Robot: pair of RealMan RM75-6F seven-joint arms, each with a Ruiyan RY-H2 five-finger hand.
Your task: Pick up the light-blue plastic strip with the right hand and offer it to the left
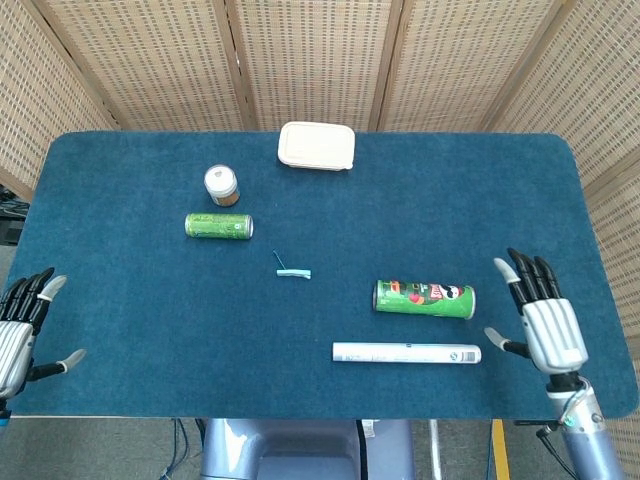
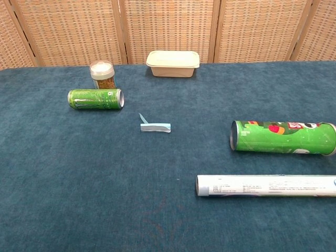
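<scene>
Light-blue strip [image 1: 294, 272] lies flat mid-counter [image 1: 420, 190] — untouched. Right hand [image 1: 545, 325] over the near right edge, fingers [image 1: 530, 275] spread, empty; left hand [image 1: 18, 335] likewise released — far left.

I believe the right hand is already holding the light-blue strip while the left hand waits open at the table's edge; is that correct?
Not quite. The right hand holds nothing: its fingers are spread, and it is to the right of the green tube. The strip lies on the table near the middle, apart from both hands, as the head view shows. The left hand does wait open at the table's edge.
</scene>
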